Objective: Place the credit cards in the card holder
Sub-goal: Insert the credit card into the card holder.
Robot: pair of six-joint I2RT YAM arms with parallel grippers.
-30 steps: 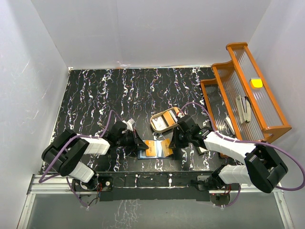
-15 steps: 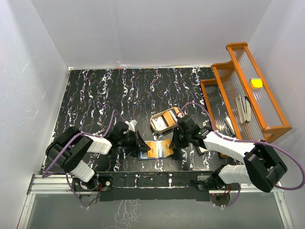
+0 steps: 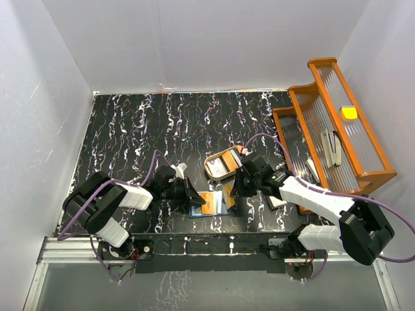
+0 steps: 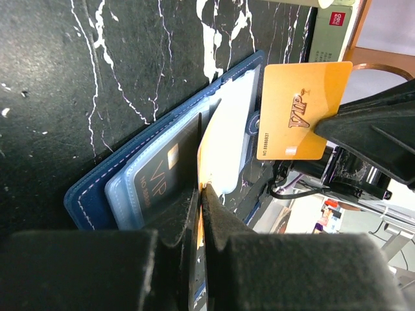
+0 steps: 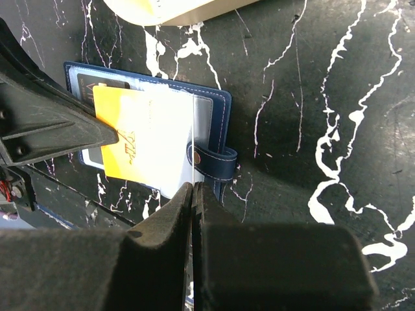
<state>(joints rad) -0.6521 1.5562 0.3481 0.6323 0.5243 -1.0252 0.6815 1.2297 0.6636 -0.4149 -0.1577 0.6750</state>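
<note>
The navy card holder (image 3: pixel 194 211) lies open on the black marbled table between both arms. A black card sits in one of its clear pockets (image 4: pixel 152 178). My left gripper (image 3: pixel 192 196) is shut on an orange credit card (image 5: pixel 126 146), which I see edge-on (image 4: pixel 202 155) in the left wrist view, low over the card holder (image 4: pixel 97 188). My right gripper (image 3: pixel 233 192) is shut on a second orange credit card (image 4: pixel 301 107), which shows as a thin edge (image 5: pixel 194 139) above the snap tab (image 5: pixel 211 162). That card stands upright at the card holder's right side.
A tan rounded tray (image 3: pixel 224 163) holding flat cards lies just beyond the card holder. An orange ribbed rack (image 3: pixel 337 123) with small items stands at the right wall. White walls enclose the table on three sides.
Both grippers have stayed shut on their cards. The left one has edged right toward the holder. The right one has shifted slightly up and farther back, with its card standing more upright.
</note>
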